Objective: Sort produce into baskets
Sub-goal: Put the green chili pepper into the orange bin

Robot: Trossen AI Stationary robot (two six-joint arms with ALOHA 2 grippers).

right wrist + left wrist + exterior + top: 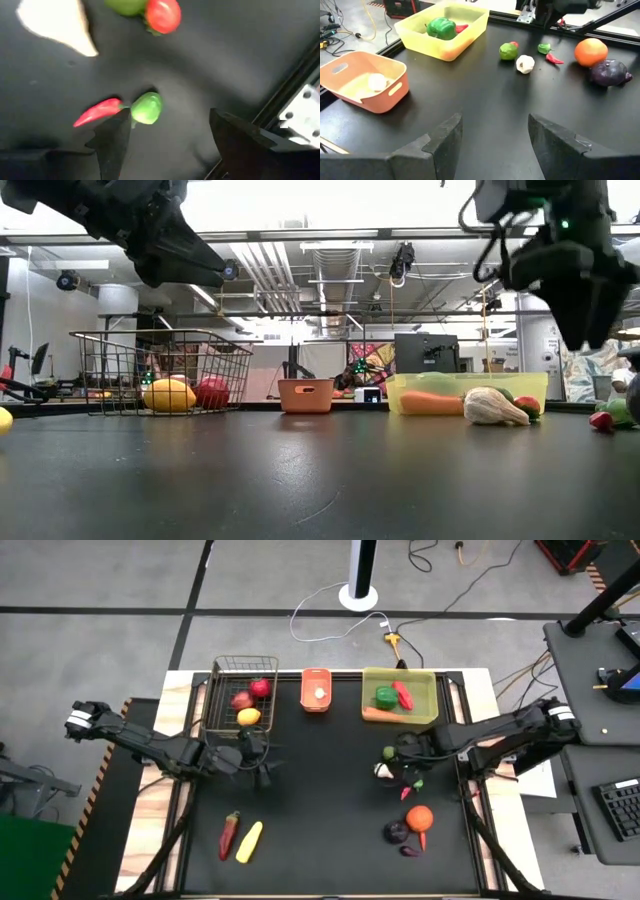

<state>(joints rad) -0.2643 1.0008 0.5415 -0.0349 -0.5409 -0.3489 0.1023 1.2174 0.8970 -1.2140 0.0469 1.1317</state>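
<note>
My left gripper is open and empty above the table, just near of the wire basket, which holds a red apple and a yellow lemon. My right gripper is open and empty above a cluster of produce: a white garlic, a small green piece and a red chilli. The orange basket holds a white piece. The yellow-green bin holds a green pepper, a chilli and a carrot.
A red chilli and a corn cob lie near the front left. An orange and a purple eggplant lie at the front right. The black mat's middle is bare. Cables and a stand lie beyond the far edge.
</note>
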